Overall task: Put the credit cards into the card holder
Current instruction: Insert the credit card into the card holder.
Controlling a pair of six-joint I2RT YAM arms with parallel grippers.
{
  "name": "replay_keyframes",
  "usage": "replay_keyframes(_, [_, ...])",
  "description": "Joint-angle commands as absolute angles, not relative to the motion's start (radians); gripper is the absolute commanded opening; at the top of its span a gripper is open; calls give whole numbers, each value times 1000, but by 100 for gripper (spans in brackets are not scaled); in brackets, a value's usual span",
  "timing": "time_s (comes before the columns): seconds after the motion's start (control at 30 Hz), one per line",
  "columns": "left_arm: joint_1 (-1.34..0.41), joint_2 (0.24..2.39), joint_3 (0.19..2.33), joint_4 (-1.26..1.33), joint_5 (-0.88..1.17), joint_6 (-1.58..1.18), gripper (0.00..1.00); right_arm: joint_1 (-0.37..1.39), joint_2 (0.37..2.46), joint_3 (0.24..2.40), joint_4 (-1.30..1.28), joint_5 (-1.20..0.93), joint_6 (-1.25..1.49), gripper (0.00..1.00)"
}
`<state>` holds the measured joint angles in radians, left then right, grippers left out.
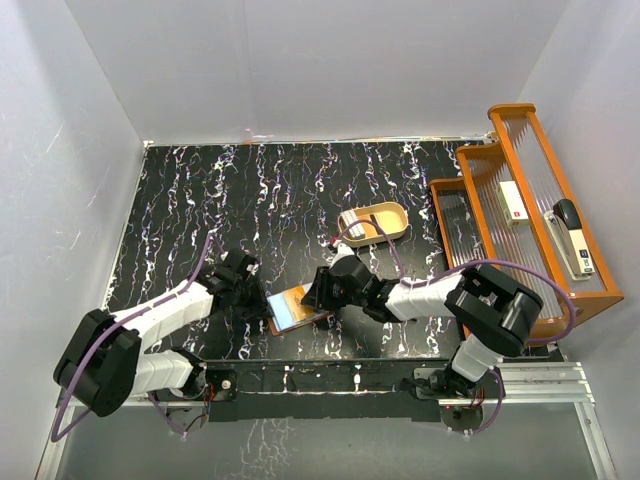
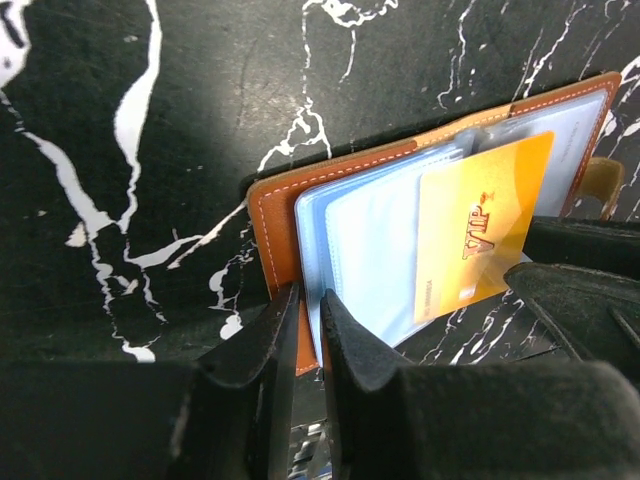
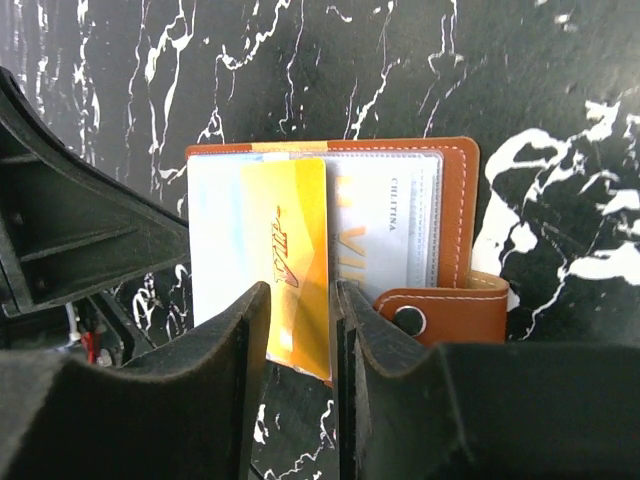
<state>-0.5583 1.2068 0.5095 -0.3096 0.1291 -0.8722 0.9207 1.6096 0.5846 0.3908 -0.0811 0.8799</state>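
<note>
Card holder lay open on the black marble table, between both arms. Left gripper was nearly closed, resting at its brown cover edge. Right gripper jaws stood partly apart, straddling the near end of the yellow VIP credit card. No grip visible. The card lay on the clear sleeves and overhung the holder's edge.

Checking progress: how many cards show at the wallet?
2: a yellow VIP card sticking out of the wallet, a white card sleeved inside it. Others may be hidden.
</note>
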Motion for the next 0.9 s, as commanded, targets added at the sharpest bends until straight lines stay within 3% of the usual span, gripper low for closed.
replay_keyframes(0.0, [-561, 1237, 516, -291, 212, -862, 15, 921, 1591, 688, 230, -47, 746, 31])
replay_keyframes(0.27, [-561, 1192, 554, -370, 157, -862, 22, 922, 1616, 693, 258, -90, 726, 31])
replay_keyframes(0.53, [-561, 1141, 611, -469, 101, -849, 40, 920, 1636, 709, 269, -107, 674, 34])
replay_keyframes(0.87, [-560, 1131, 590, -429, 92, -871, 40, 920, 1663, 719, 280, -127, 668, 37])
